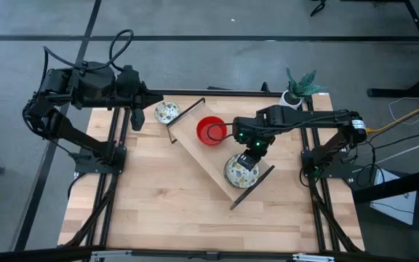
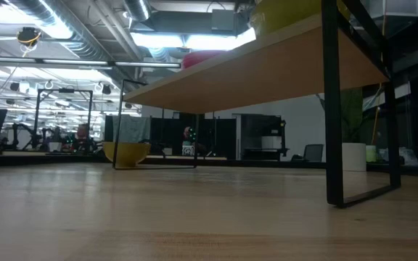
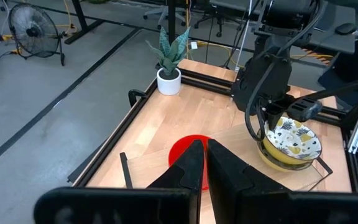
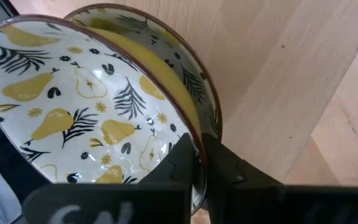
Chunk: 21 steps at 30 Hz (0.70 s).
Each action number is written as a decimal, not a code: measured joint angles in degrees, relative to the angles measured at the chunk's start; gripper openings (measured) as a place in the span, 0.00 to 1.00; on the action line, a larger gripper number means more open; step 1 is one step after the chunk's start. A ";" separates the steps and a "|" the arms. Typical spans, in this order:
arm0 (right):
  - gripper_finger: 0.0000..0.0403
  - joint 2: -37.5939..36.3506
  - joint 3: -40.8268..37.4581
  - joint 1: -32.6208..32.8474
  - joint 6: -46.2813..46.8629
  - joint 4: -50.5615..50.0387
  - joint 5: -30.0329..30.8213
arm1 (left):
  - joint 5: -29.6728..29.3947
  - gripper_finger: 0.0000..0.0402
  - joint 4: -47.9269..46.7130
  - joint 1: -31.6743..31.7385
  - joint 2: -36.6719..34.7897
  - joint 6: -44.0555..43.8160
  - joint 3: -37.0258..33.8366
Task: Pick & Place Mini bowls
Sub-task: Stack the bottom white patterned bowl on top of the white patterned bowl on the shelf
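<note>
A raised wooden shelf [image 1: 204,159] stands slantwise on the table. On it sit a red mini bowl [image 1: 212,131] and, toward its near right end, two pear-patterned mini bowls, one inside the other. My right gripper [image 1: 247,156] is shut on the upper one [image 4: 73,106], which tilts in the lower one [image 4: 188,68]. Another patterned bowl [image 1: 167,111], yellow outside [image 2: 127,152], rests on the table at the far left. Beside it, higher up, my left gripper [image 3: 204,163] hangs shut with nothing in it. My right gripper pinches the upper patterned bowl's rim [image 4: 193,138], one finger [image 4: 178,158] inside the bowl and the other [image 4: 225,167] outside its yellow wall. The fingers come steeply from above. The bowl is tilted, its low side lying in the bowl beneath.
A white pot with a green plant [image 1: 297,91] stands at the table's far right corner. The shelf's black end frames [image 1: 252,188] rise at both ends, and its leg [image 2: 334,109] stands on the table. Bare tabletop lies toward the near edge [image 1: 173,211].
</note>
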 joint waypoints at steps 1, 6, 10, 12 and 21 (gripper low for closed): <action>0.05 0.00 -0.02 0.00 0.02 0.00 0.12 | -0.01 0.03 0.00 0.00 0.00 0.00 0.00; 0.05 0.00 -0.02 0.00 -0.26 0.01 1.04 | -0.07 0.04 0.20 0.01 0.00 0.02 0.00; 0.05 0.00 0.00 0.00 -0.28 0.04 1.10 | -0.07 0.04 0.20 -0.01 0.00 0.02 0.00; 0.05 -0.02 -0.01 0.00 -0.28 0.03 1.10 | -0.07 0.03 0.20 0.01 0.00 0.02 0.00; 0.05 -0.02 -0.02 0.00 -0.61 0.02 1.78 | -0.09 0.04 0.20 0.01 0.00 -0.31 0.00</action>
